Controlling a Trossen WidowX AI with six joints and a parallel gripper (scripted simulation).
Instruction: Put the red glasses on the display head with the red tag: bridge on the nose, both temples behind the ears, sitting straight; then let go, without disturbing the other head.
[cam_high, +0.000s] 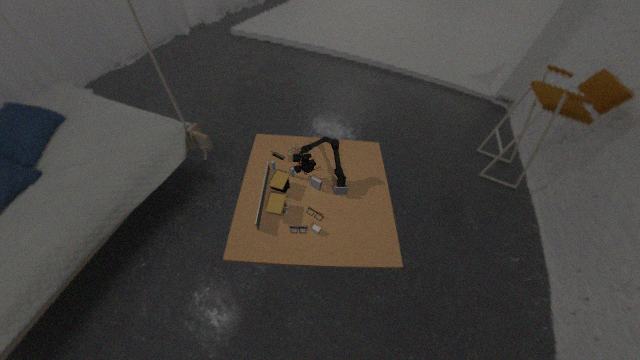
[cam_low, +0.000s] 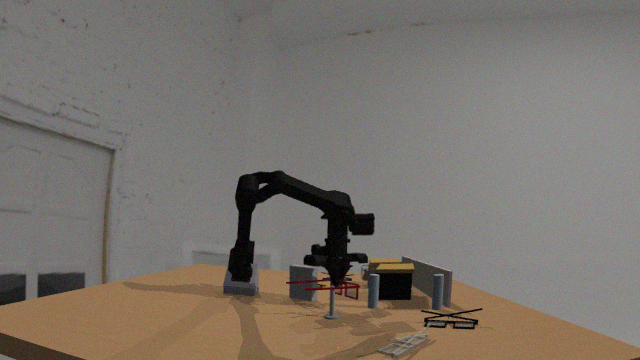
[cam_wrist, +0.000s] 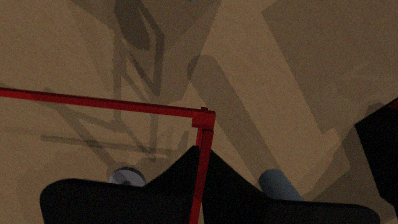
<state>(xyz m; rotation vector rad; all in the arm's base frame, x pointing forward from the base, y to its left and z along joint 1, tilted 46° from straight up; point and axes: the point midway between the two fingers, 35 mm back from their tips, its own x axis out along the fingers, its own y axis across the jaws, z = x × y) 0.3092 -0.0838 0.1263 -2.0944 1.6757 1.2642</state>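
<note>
The red glasses (cam_low: 320, 288) (cam_wrist: 100, 103) hang level above the table with both temples extended. My gripper (cam_low: 338, 286) (cam_wrist: 199, 152) is shut on the red glasses, pinching a thin bar; the fingers hide part of it. They are low over a thin post with a round base (cam_low: 331, 316). Two yellow-topped blocks stand together: one black-sided (cam_high: 280, 180) (cam_low: 395, 285), one paler (cam_high: 276, 203). I cannot clearly make out the heads' faces or a red tag. A black shape (cam_wrist: 382, 150) with a small red patch at its edge shows at the right in the wrist view.
Blue-grey cylinders (cam_low: 373, 291) (cam_low: 438, 292) and a long grey wall (cam_low: 425, 280) stand near the blocks. A grey block (cam_high: 316, 182) (cam_low: 303, 283) stands near the arm base. Black glasses (cam_low: 451, 324), pale glasses (cam_low: 404, 345), dark blue glasses (cam_high: 298, 228) and brown glasses (cam_high: 315, 214) lie around.
</note>
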